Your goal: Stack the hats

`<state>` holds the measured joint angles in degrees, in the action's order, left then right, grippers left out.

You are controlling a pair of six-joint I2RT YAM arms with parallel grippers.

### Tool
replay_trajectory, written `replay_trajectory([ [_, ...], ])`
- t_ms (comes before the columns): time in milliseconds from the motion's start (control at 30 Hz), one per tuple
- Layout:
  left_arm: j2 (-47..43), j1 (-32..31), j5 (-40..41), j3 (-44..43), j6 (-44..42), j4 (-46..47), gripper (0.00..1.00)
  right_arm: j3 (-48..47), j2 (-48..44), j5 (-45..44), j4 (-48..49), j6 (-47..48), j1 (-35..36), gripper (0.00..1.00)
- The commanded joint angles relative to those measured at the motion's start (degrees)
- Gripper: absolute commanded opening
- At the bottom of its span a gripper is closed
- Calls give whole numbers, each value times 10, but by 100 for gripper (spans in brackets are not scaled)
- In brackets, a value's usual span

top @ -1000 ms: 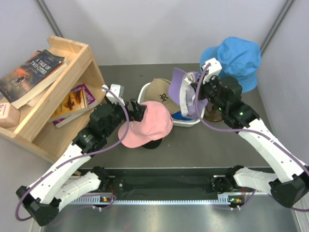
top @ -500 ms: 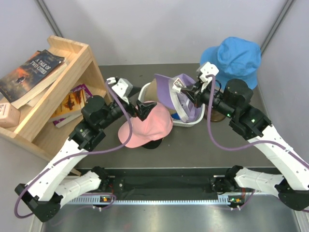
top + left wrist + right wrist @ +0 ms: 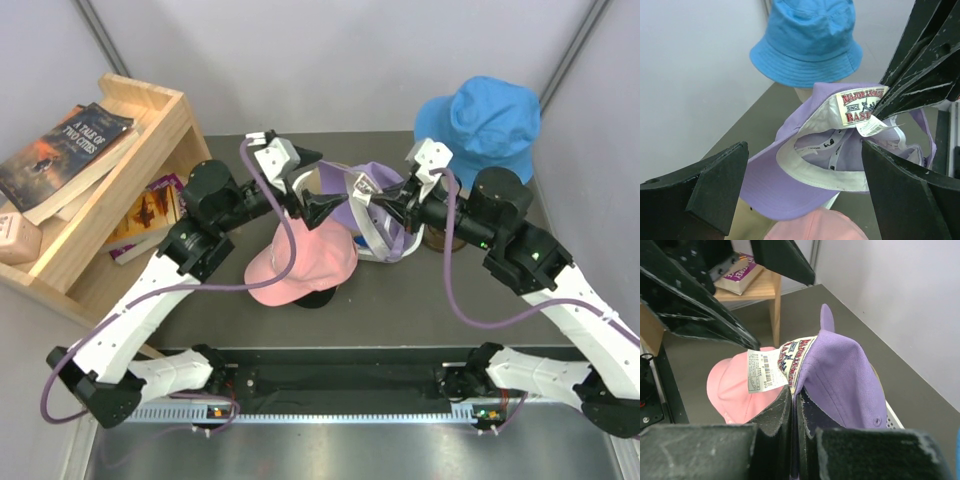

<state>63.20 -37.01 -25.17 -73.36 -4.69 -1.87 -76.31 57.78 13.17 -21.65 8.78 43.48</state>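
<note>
Lavender cap (image 3: pixel 372 215): held up off the tabletop (image 3: pixel 440 290), inside facing the left arm; white lining and a sewn label (image 3: pixel 861 106) show in the left wrist view.
Right gripper (image 3: pixel 392 203): fingers pressed together, pinching the lavender cap at its inner band beside the label and a paper tag (image 3: pixel 767 371).
Left gripper (image 3: pixel 310 182): fingers (image 3: pixel 715 187) spread wide on either side of the lavender cap, not touching it.
Pink cap (image 3: pixel 300 262): lying on the tabletop below the held cap, over a black cap (image 3: pixel 315 299) whose edge peeks out at its near side.
Tan cap (image 3: pixel 325 183): behind the grippers, mostly hidden.
White basket (image 3: pixel 392 250): only an edge visible under the lavender one.
Blue bucket hat (image 3: pixel 485 125): on a mannequin head at the far right.
Wooden shelf (image 3: pixel 110 190): at the left, holding books (image 3: pixel 60 150).
</note>
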Motion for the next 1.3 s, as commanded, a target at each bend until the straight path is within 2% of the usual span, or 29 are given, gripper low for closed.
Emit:
replay_trajectory([
  [0, 31, 1, -72, -52, -43, -21, 99, -38, -26, 27, 11, 13, 8, 0],
  [533, 54, 1, -83, -86, -62, -22, 99, -74, -36, 36, -24, 33, 8, 0],
  [733, 68, 1, -118, -98, -64, -67, 95, -75, -36, 33, -23, 34, 8, 0],
  [833, 81, 1, -133, -104, -66, -104, 86, -78, -31, 33, -20, 35, 8, 0],
  [867, 87, 1, -132, -106, -69, -110, 78, -79, -29, 33, -19, 35, 8, 0],
  [933, 92, 0, -130, -106, -73, -128, 70, -80, -25, 29, -16, 36, 8, 0],
  [967, 95, 1, -119, -103, -76, -130, 63, -79, -23, 27, -16, 38, 9, 0],
  [1000, 93, 1, -112, -100, -78, -131, 44, -79, -21, 18, -13, 38, 8, 0],
  [1067, 92, 0, -83, -98, -81, -132, 24, -77, -17, 7, -9, 39, 9, 0],
  [1100, 91, 0, -70, -98, -83, -132, 10, -77, -12, -5, -8, 40, 7, 0],
  [1133, 90, 0, -53, -98, -84, -132, 4, -77, -9, -12, -8, 41, 9, 0],
  [1167, 90, 0, -25, -99, -92, -133, 0, -78, -6, -20, -7, 41, 9, 0],
  [1267, 85, 0, 25, -95, -111, -127, 0, -78, 7, -56, -6, 46, 10, 0],
])
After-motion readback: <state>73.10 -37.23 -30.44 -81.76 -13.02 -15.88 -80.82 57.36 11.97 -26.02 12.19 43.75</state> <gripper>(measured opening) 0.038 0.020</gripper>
